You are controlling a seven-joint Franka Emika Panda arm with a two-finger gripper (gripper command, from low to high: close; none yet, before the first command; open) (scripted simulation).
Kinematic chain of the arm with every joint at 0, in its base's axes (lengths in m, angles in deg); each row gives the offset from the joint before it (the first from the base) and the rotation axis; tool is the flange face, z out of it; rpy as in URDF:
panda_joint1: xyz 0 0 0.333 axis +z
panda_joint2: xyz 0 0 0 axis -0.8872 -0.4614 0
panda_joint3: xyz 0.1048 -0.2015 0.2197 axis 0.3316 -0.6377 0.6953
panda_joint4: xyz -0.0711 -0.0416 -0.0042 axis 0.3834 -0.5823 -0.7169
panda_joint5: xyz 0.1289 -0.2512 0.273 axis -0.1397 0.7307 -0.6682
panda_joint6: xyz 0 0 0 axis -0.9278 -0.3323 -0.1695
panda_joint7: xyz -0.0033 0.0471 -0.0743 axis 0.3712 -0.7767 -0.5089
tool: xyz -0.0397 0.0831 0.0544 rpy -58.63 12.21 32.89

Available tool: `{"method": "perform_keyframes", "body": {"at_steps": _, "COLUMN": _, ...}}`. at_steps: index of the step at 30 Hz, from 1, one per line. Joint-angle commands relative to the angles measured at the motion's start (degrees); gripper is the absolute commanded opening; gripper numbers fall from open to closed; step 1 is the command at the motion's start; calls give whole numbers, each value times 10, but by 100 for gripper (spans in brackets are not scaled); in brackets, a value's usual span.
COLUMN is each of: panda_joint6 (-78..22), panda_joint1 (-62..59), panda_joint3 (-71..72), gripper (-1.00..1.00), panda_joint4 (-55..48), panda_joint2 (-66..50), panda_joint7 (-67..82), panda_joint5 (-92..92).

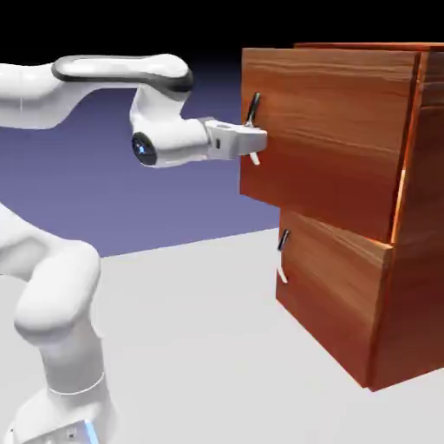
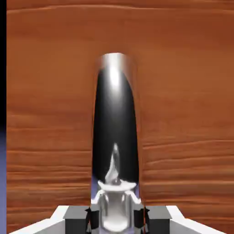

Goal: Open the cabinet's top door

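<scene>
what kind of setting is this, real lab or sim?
Almost certainly a rendered simulation, not a real room: a plain blue-violet backdrop, a bare grey table, and only a white arm whose gripper is shut on the handle of a wood-grain cabinet.

- We see the table (image 1: 199, 329), pale grey and flat, filling the lower part of the exterior view.
- We have the backdrop (image 1: 130, 208) behind it, blue-violet near the table's far edge and darkening toward the top of the frame, black along the very top.
- In the hand view we catch a thin blue-violet strip at the lower left edge.
</scene>
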Motion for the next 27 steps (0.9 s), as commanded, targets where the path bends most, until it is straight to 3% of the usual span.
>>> {"method": "perform_keyframes", "body": {"at_steps": 1, "panda_joint6": -5, "panda_joint1": 21, "panda_joint3": -19, "gripper": -100, "panda_joint4": 13, "panda_joint2": 7, "panda_joint7": -10, "panda_joint5": 21}}
{"method": "perform_keyframes", "body": {"at_steps": 14, "panda_joint6": -77, "panda_joint1": 216, "panda_joint3": -253, "gripper": -100, "panda_joint4": 163, "panda_joint2": 145, "panda_joint7": -166, "panda_joint5": 342}}
{"method": "perform_keyframes", "body": {"at_steps": 27, "panda_joint6": -239, "panda_joint1": 212, "panda_joint3": -442, "gripper": -100, "panda_joint4": 237, "panda_joint2": 277, "panda_joint7": -321, "panda_joint5": 666}}
